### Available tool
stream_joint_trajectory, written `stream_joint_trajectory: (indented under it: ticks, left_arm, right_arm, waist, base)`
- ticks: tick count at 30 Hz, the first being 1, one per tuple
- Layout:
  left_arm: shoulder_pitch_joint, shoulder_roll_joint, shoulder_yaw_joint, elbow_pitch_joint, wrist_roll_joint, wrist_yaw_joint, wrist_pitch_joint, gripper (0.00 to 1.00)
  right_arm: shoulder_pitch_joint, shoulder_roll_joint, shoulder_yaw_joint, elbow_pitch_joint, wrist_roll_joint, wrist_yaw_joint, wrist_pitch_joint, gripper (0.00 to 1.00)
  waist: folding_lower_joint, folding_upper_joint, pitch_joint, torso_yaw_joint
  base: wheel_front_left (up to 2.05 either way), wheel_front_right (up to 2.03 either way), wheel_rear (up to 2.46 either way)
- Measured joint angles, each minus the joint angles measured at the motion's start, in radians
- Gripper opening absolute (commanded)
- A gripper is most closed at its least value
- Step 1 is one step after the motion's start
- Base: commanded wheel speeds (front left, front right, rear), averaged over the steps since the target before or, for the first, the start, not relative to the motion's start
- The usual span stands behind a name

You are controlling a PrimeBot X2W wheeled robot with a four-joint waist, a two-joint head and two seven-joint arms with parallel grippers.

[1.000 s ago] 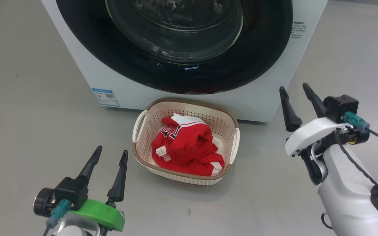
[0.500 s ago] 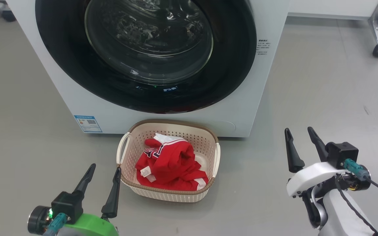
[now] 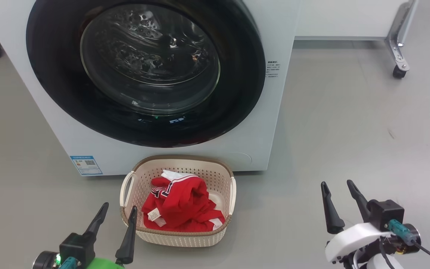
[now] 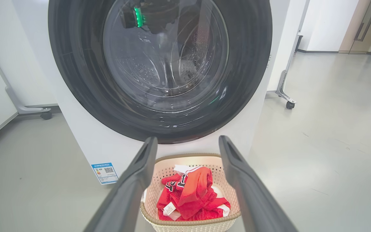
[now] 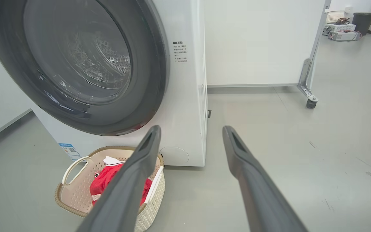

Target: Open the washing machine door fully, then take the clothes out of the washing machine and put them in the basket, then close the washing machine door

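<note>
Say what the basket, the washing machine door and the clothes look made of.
The basket: likely matte cream plastic, with moulded rows of holes; its brown rim imitates weave. The washing machine door: glossy black ring, probably plastic, around clear, reflective glass. The clothes: soft red fabric, creased.

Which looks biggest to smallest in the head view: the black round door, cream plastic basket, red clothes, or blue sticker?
1. round glossy black door
2. cream perforated plastic basket
3. red clothes
4. small blue sticker
</note>
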Motion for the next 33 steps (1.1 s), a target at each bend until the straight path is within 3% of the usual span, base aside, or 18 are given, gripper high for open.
stream_joint_trajectory:
  ticks: [9, 33]
  left_arm:
    - [0.015, 0.002, -0.001, -0.019, 0.000, 0.007, 0.012, 1.00]
    - [0.028, 0.009, -0.002, -0.056, -0.001, 0.018, 0.034, 1.00]
  right_arm:
    - [0.090, 0.002, -0.001, -0.079, -0.008, -0.025, 0.000, 1.00]
    - [0.167, 0.003, -0.001, -0.187, -0.025, -0.052, 0.000, 1.00]
  waist:
    - [0.0000, 0.0000, -0.014, -0.020]
    - [0.0000, 0.0000, -0.010, -0.025]
  base:
    - [0.00, 0.00, 0.00]
    - [0.00, 0.00, 0.00]
